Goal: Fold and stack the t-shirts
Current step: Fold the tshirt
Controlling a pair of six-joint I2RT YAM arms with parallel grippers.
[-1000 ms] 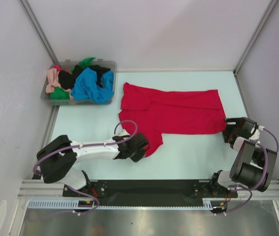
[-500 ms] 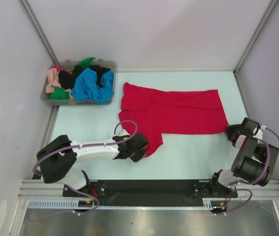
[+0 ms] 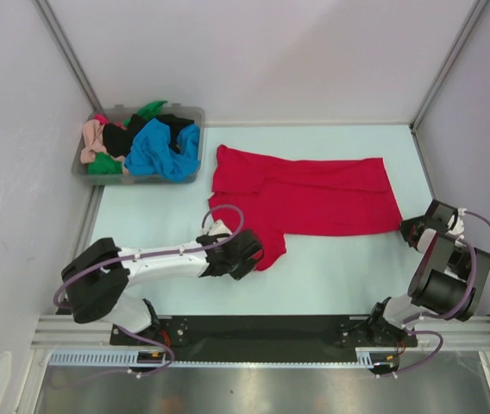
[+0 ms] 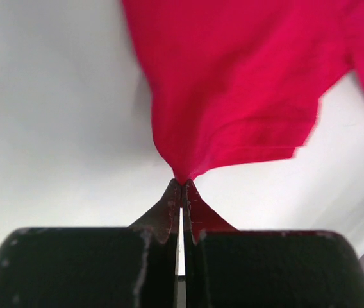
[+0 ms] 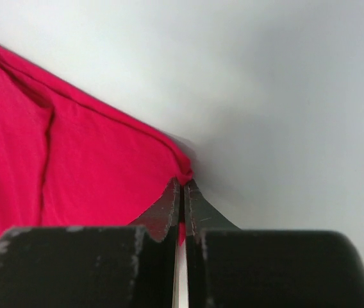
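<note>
The large red t-shirt (image 3: 314, 197) lies spread across the table's middle. My left gripper (image 3: 260, 252) is shut on its near-left corner, and the left wrist view shows the red t-shirt (image 4: 233, 83) pinched into a point at the left gripper (image 4: 182, 183). At the right side, my right gripper (image 3: 403, 228) is shut on the shirt's near-right corner; a bunched bit of the red t-shirt (image 5: 73, 173) sits between the tips of the right gripper (image 5: 182, 181). More t-shirts (image 3: 154, 142) in blue, black, green and peach-pink lie heaped in the bin.
The clear grey plastic bin (image 3: 191, 114) stands at the back left of the table. Metal frame posts (image 3: 448, 65) and white walls close in both sides. The black base rail (image 3: 262, 329) runs along the near edge.
My right gripper has closed on the shirt's near-right corner and drawn slightly right, away from the cloth's middle. The left arm has shifted only slightly.
</note>
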